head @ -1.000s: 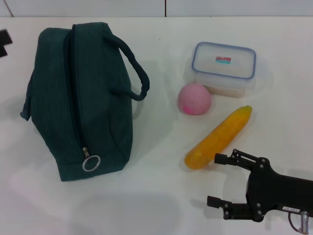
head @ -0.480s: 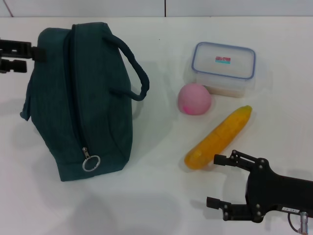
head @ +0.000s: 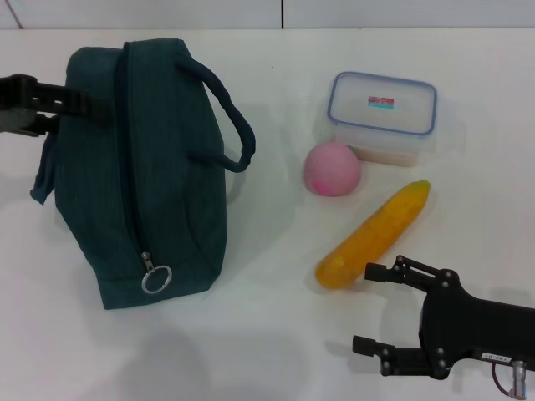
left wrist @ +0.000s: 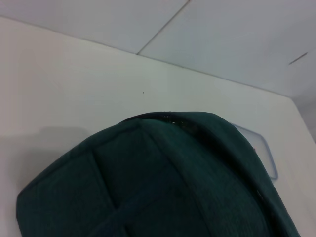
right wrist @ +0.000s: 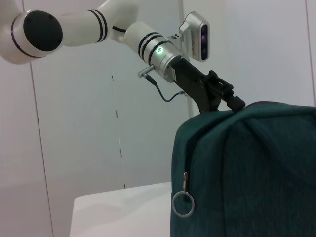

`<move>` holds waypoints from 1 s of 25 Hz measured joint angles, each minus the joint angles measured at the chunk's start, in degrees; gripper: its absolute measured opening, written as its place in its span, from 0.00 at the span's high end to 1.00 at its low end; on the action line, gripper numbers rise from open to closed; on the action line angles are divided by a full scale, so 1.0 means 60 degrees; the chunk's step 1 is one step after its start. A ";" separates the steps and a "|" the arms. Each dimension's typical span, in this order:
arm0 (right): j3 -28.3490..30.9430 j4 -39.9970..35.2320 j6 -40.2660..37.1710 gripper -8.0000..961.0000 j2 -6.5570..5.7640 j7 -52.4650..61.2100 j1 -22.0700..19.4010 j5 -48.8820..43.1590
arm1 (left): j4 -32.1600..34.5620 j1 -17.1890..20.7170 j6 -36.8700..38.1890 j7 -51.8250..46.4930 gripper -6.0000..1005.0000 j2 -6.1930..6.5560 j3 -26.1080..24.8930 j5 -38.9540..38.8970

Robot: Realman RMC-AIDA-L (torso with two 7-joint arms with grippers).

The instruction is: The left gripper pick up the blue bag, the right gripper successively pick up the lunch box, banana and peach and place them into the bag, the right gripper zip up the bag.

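Note:
The blue bag (head: pixel 142 167) stands unzipped at the table's left, its ring pull (head: pixel 155 277) at the near end. It also fills the left wrist view (left wrist: pixel 158 192) and shows in the right wrist view (right wrist: pixel 247 173). My left gripper (head: pixel 67 113) reaches in from the left, fingers apart, touching the bag's upper left edge; it also shows in the right wrist view (right wrist: pixel 229 99). The lunch box (head: pixel 383 115), the pink peach (head: pixel 332 169) and the banana (head: pixel 374 234) lie to the right. My right gripper (head: pixel 368 307) is open and empty, just near of the banana's lower end.
The bag's loop handle (head: pixel 230 117) sticks out toward the peach. A white wall stands behind the table's far edge (head: pixel 276 28). White tabletop (head: pixel 267 334) lies between the bag and my right gripper.
My left gripper has moved right from the picture's left edge onto the bag's upper left side, nudging the fabric there. The right arm has not moved.

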 joint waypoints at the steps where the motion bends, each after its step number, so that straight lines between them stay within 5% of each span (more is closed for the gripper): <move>1: 0.0003 0.0000 0.0004 0.09 0.0000 0.0000 0.0005 0.0000 | 0.0000 -0.0017 -0.0002 0.0007 0.16 -0.0006 0.0023 0.0018; 6: 0.0008 0.0000 0.0041 0.09 0.0000 0.0000 0.0008 0.0000 | -0.0077 -0.0051 -0.0020 -0.0026 0.16 0.0042 0.0061 0.0081; 17: -0.0007 0.0006 0.0036 0.09 0.0001 0.0000 0.0007 0.0000 | -0.0273 -0.0007 -0.0097 0.0445 0.37 0.0049 -0.0087 -0.0104; 25: 0.0042 0.0000 0.0002 0.09 0.0019 0.0000 -0.0008 0.0000 | -0.0285 -0.0021 -0.0079 0.0383 0.77 0.0044 -0.0059 -0.0178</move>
